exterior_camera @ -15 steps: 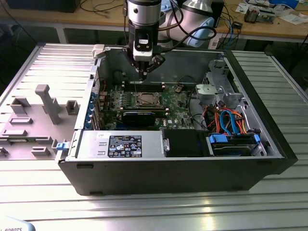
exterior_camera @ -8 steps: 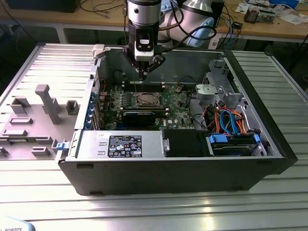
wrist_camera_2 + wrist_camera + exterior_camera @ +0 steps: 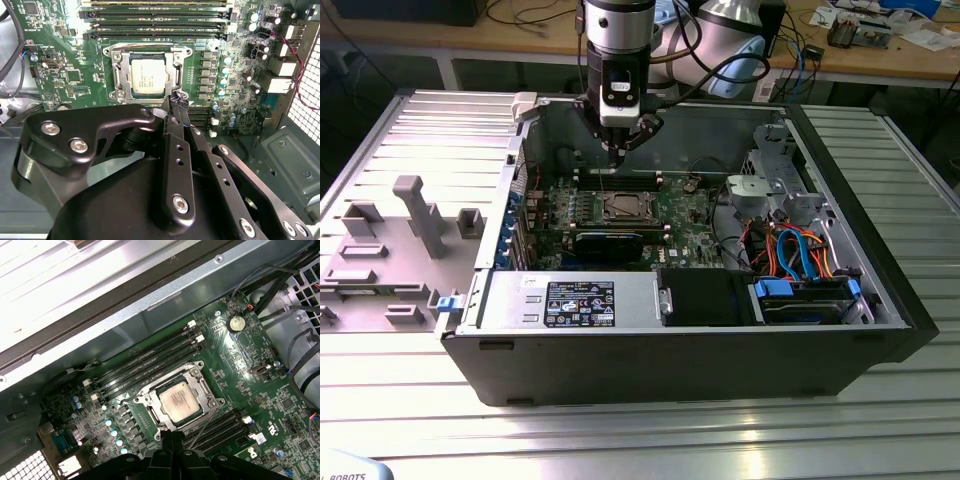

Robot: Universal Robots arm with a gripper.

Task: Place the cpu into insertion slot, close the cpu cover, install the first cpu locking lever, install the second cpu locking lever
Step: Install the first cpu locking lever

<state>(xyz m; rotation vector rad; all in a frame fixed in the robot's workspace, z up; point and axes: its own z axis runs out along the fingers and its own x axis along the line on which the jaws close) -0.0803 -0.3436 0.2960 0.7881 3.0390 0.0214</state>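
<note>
Gripper [image 3: 620, 152] hung inside the open computer case [image 3: 670, 350], low over the motherboard [image 3: 65, 75].

Fingers were drawn narrow. In the second wrist view the tips [image 3: 175, 102] met with nothing between them. A thin wire locking lever ran from beside the fingertips down to a corner of the insertion slot [image 3: 111, 94].

The cpu [image 3: 147, 75] sat flat in the slot, silver top up, just ahead of and below the fingertips. It was not in the gripper.

The cpu cover [image 3: 172, 75] lay down over the chip, framing it on all sides, with its near edge almost under the tips.

Memory slots [image 3: 155, 22] ran parallel on the far side of the socket from the gripper.
</note>
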